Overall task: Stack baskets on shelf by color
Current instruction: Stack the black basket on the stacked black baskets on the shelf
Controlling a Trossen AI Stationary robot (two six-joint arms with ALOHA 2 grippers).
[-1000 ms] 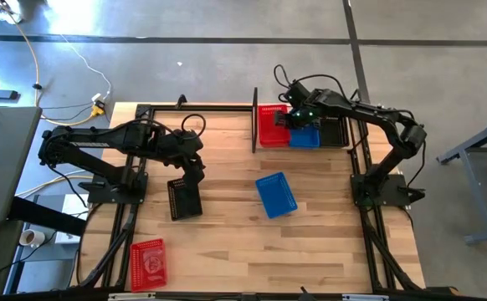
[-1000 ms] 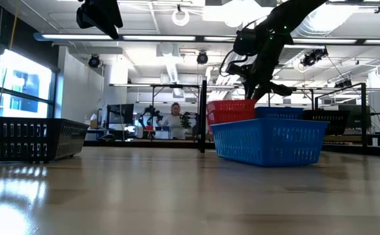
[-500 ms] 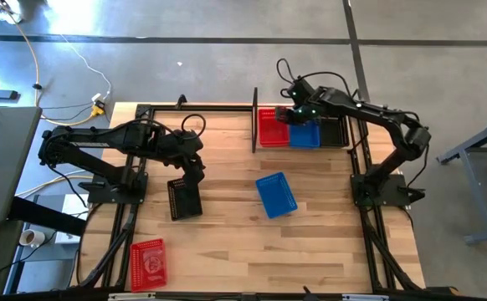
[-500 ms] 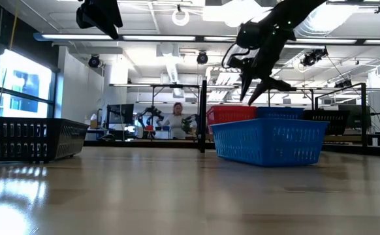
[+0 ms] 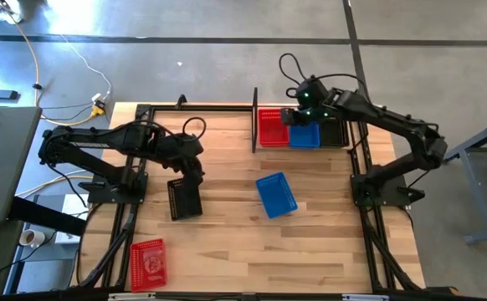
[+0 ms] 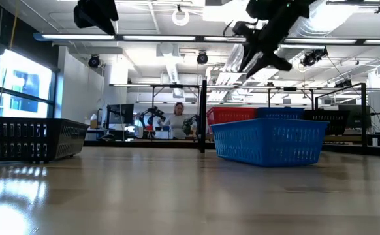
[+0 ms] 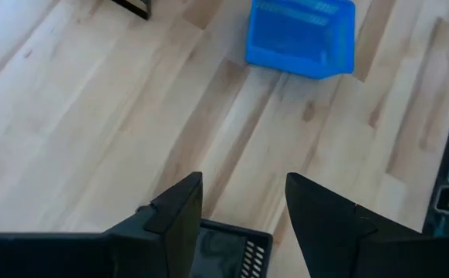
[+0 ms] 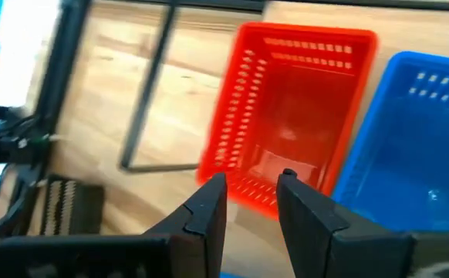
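Hovering above the shelf end of the desk, the right gripper (image 5: 298,99) carries nothing, its dark fingers (image 8: 209,202) parted by a narrow gap. Directly beneath it, a red perforated plastic basket (image 8: 290,147) sits on the low black metal-wire shelf (image 5: 254,121), with a blue perforated basket (image 5: 305,135) touching its side and a black basket (image 5: 334,131) beyond that. The left gripper (image 7: 240,205) hangs over a black slotted basket (image 5: 185,198) on the pale wooden desk (image 5: 227,242), fingers spread and empty. A second blue basket (image 5: 275,193) lies mid-desk, and a second red basket (image 5: 148,260) near the front corner on the left arm's side. Judged by their thin, slotted walls, the baskets should be light and fairly stiff yet springy at the rim; smooth plastic may slip, so pinching one short wall across its rim looks the surest hold. Tapered sides suggest they nest easily.
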